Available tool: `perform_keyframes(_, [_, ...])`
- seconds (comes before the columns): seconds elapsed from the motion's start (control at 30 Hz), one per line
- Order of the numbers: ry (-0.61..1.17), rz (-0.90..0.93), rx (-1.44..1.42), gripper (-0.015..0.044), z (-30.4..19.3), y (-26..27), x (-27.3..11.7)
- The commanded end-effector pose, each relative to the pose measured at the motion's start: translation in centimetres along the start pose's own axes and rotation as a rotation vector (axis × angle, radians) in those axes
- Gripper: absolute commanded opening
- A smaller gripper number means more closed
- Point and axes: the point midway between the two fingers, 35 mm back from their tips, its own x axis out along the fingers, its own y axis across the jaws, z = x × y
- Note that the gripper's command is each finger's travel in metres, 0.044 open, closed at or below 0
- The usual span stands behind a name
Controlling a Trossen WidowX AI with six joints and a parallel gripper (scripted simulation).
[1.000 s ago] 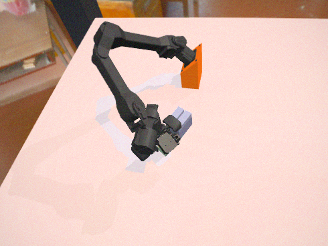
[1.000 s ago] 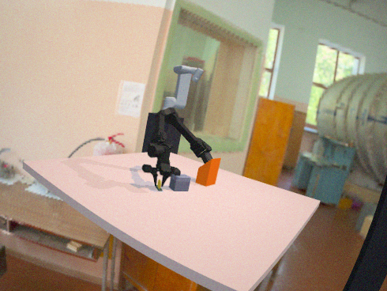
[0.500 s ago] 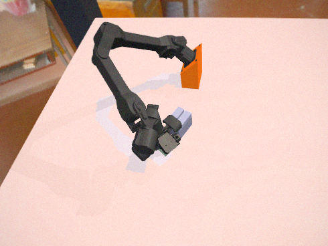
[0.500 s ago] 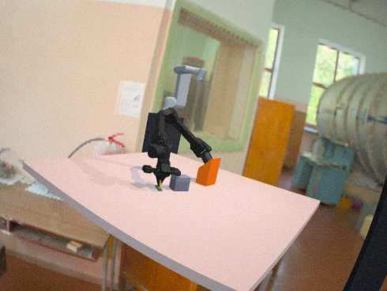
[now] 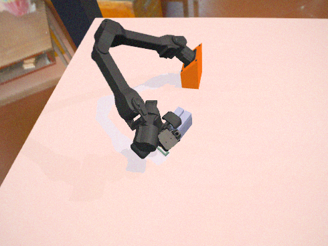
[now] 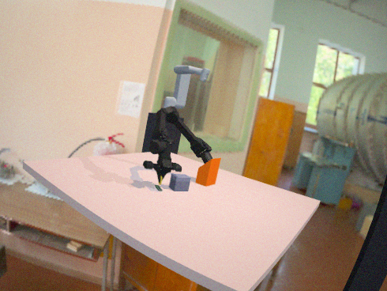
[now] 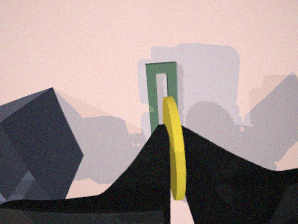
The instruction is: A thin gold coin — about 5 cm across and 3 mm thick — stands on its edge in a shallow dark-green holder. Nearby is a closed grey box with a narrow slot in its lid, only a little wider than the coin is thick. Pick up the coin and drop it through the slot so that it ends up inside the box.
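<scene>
Pale pink table [image 5: 254, 167] fills the top view, where a dark arm bends down over it. Its gripper [image 5: 160, 147] hides the coin; only a green corner of the holder [image 5: 164, 152] peeks out below, with the grey box [image 5: 184, 120] just beside the wrist.

From the exterior view, the gripper [image 6: 159, 178] points straight down above the holder [image 6: 158, 188], the grey box [image 6: 179, 182] close beside and an orange wedge [image 6: 208, 171] farther along.

At the wrist, the dark fingers are pinched on the gold coin [image 7: 174, 156], held edge-on and upright, with the empty-looking green holder [image 7: 161, 92] on the table beyond it. To do the carry well, I judge, keep the coin vertical, line its edge up with the slot, and release only once it is directly above.
</scene>
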Motion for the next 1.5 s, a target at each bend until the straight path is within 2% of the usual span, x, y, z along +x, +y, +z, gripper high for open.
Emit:
perform_keyframes(0.0, [-0.006,-0.001,0.01,0.0,0.1,-0.2,-1.2])
perform_keyframes(0.87, [-0.004,-0.001,0.015,0.0,-0.2,0.0,-7.2])
perform_keyframes(1.47, [-0.004,0.0,0.61,0.0,-0.4,-0.1,-7.2])
